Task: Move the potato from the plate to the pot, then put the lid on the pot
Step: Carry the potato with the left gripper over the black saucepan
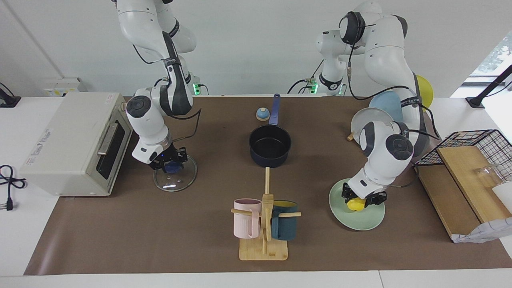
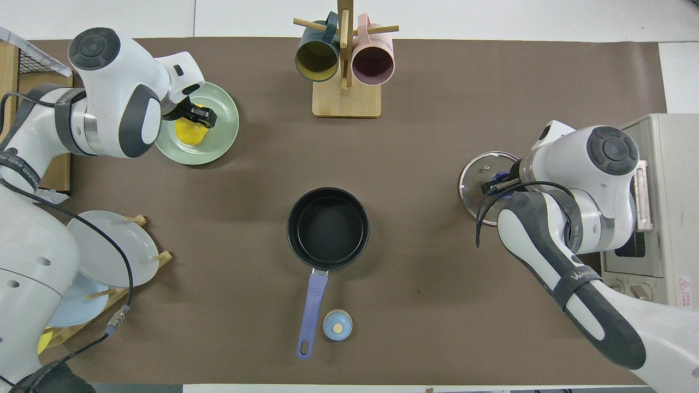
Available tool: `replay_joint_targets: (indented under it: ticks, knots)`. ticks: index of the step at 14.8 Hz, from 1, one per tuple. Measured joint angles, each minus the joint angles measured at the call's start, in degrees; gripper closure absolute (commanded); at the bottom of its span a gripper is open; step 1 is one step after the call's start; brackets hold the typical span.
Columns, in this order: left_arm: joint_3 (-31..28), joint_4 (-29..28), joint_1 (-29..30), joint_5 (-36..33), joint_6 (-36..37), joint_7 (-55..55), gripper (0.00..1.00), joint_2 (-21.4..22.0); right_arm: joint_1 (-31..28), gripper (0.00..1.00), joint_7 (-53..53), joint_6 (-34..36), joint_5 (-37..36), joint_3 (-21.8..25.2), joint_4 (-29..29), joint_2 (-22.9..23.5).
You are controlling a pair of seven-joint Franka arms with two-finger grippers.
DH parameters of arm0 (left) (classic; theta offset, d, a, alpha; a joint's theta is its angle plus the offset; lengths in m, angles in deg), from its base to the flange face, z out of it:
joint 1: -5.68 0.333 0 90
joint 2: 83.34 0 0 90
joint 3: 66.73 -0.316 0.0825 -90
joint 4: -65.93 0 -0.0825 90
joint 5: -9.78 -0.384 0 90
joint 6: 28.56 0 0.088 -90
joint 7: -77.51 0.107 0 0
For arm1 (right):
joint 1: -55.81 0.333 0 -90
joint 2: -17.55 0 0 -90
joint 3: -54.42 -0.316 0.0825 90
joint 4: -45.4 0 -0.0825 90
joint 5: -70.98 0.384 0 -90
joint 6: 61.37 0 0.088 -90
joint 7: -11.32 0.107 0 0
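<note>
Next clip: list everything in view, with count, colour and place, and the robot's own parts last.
potato: 1, yellow, on plate
plate: 1, mint green, left arm's end
pot: 1, navy, empty, table centre
lid: 1, clear glass, in front of the oven
bell: 1, blue and tan, beside pot handle
mugs: 2, pink and teal, on wooden tree
oven: 1, white, right arm's end
left gripper: shut on potato
right gripper: shut on lid's knob

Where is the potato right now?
The potato lies on the mint-green plate toward the left arm's end of the table, with the left pincer shut on it; the empty pot sits mid-table.
</note>
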Motion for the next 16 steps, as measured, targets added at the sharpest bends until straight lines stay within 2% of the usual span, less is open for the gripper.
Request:
replay_joint_targets:
  ticks: [2, 3, 5, 6, 7, 11, 16]
  knots:
    - [-0.1, 0.8, 0.1, 1.4, 2.0, -1.2, 1.0, 1.4, 0.0, 0.5, 0.0, 0.1, 0.0, 0.0, -0.1, 0.0]
    - [-0.2, 1.0, 0.1, 1.8, 3.2, -2.5, 1.0, 2.5, 0.0, 0.58, 0.0, 0.8, 0.0, 0.0, -0.3, 0.0]
    - [-0.2, 1.1, 0.1, 3.1, 6.9, -4.9, 1.0, 5.5, 0.1, 0.78, 0.0, 3.1, 0.0, 0.0, -1.5, 0.0]
    - [-0.1, 1.1, 0.0, 3.8, 9.5, -5.8, 1.0, 7.2, 0.2, 0.92, 0.0, 4.3, 0.0, -0.1, -2.3, 0.0]
    - [0.1, 1.1, -0.1, 4.3, 12.5, -7.2, 1.0, 9.0, 0.3, 1.0, 0.0, 5.3, 0.0, -0.1, -3.0, 0.0]
    - [0.5, 0.5, -2.5, 5.7, 23.1, -15.1, 1.0, 17.1, 1.5, 1.0, 0.0, 12.3, 0.0, -0.3, -7.6, 0.0]
    - [0.7, -9.2, -11.8, 5.9, 23.7, -29.3, 1.0, 26.5, 3.8, 1.0, 0.0, 35.9, 0.0, -0.3, -26.0, -2.1]
